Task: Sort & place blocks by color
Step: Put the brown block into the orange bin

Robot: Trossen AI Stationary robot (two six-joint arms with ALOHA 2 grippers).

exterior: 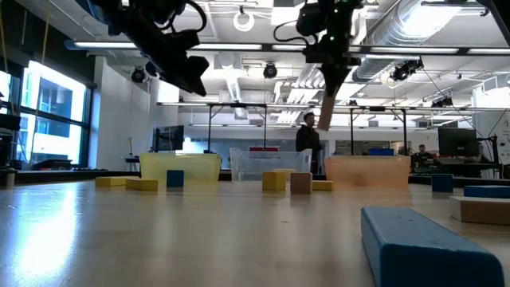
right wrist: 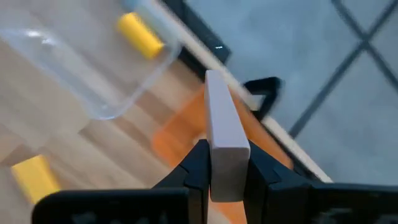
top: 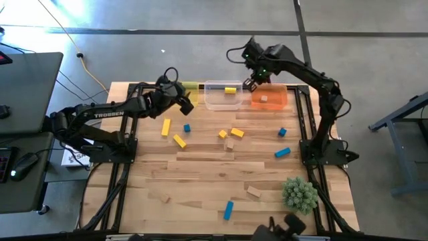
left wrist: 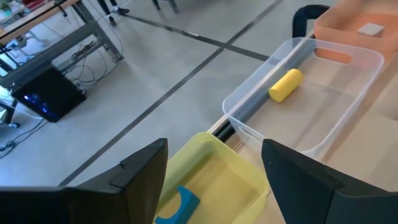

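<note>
sorting looks barely begun: each bin holds one block, about a dozen scattered blocks (top: 282, 152) remain on the worktop (top: 200, 181), right tool (right wrist: 227, 168) grasping a tan bar (right wrist: 224, 140) over the orange bin (top: 270, 98), left tool (left wrist: 214, 171) released above the yellow bin (left wrist: 214, 180).

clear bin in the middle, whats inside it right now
The clear bin holds one yellow block, lying alone near one wall. The rest of its floor looks bare. The left wrist view shows the same single piece.

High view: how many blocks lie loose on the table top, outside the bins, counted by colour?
Yellow blocks: 4
Blue blocks: 4
Tan blocks: 3
Total: 11
Not counted: the tan block held in the right tool.
</note>
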